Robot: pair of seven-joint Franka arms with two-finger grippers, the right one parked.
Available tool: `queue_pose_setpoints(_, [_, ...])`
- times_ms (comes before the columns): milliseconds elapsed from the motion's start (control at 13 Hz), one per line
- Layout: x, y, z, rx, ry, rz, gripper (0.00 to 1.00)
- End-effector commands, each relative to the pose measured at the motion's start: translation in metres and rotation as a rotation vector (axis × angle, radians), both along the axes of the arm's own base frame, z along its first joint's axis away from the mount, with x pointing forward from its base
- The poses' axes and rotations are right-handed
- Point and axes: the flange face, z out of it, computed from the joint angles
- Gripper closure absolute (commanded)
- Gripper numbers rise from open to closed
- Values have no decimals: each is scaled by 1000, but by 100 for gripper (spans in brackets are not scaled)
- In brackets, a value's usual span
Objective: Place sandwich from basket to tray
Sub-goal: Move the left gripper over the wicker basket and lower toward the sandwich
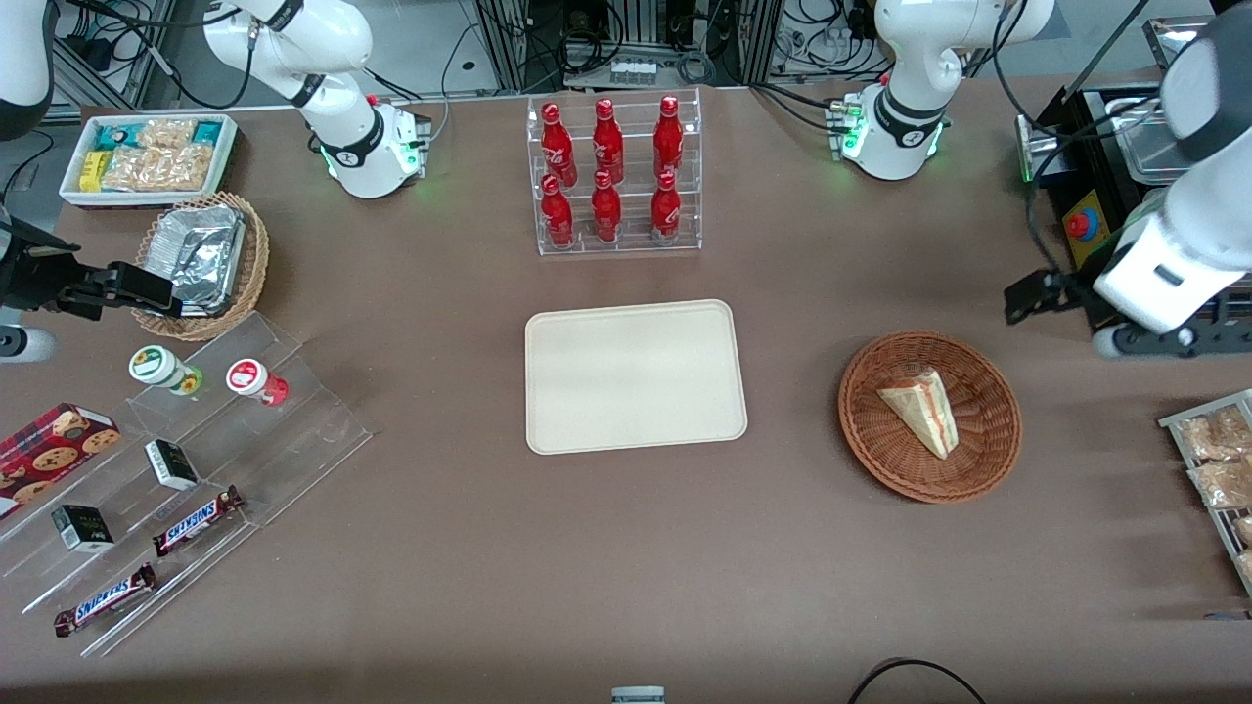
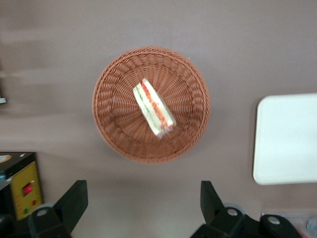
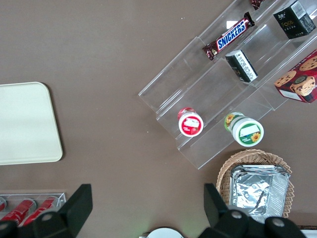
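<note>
Sandwich (image 1: 922,410) placement has not yet begun: the wedge is seen lying in the basket (image 1: 983,467), near its middle, with nothing gripping it. The basket is set on the table toward the working arm's end, and the tray (image 1: 636,376) is found beside it, well apart, bare, in front of the rack of red bottles (image 1: 611,171).

The gripper (image 2: 143,203) is held high above the table, off the basket's rim rather than over the wedge, and its two dark fingers (image 2: 73,201) are spread wide apart with nothing between them. In the left wrist view the sandwich (image 2: 154,108) is shown ahead of the jaws, roughly on their midline, inside the basket (image 2: 114,134), while the tray (image 2: 287,139) is seen off to one side.

The coming move is judged to turn on the wedge's long axis. It is laid diagonally, oblique to the line joining the fingertips, its red and green filling stripe turned upward along one long edge. A forward advance, a wrist turn so that the jaws straddle the narrow bread faces, and a descent are likely to be needed.
</note>
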Motion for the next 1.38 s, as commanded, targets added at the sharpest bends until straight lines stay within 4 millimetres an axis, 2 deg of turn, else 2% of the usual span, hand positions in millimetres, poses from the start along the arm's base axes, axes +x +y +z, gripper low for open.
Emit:
queue_pose_setpoints(0, [-6, -11, -42, 10, -24, 64, 0])
queue_pose_setpoints(231, [-2, -16, -86, 2, -59, 239, 0])
queue_pose_setpoints(308, [-3, -28, -102, 5, -57, 264, 0])
queue_pose_setpoints(538, [-13, -30, -143, 2, -83, 380, 0])
queue_pose_setpoints(846, [-27, -23, -184, -10, -130, 404, 0])
queue_pose_setpoints(1308, [-16, -23, -238, -15, -136, 436, 0])
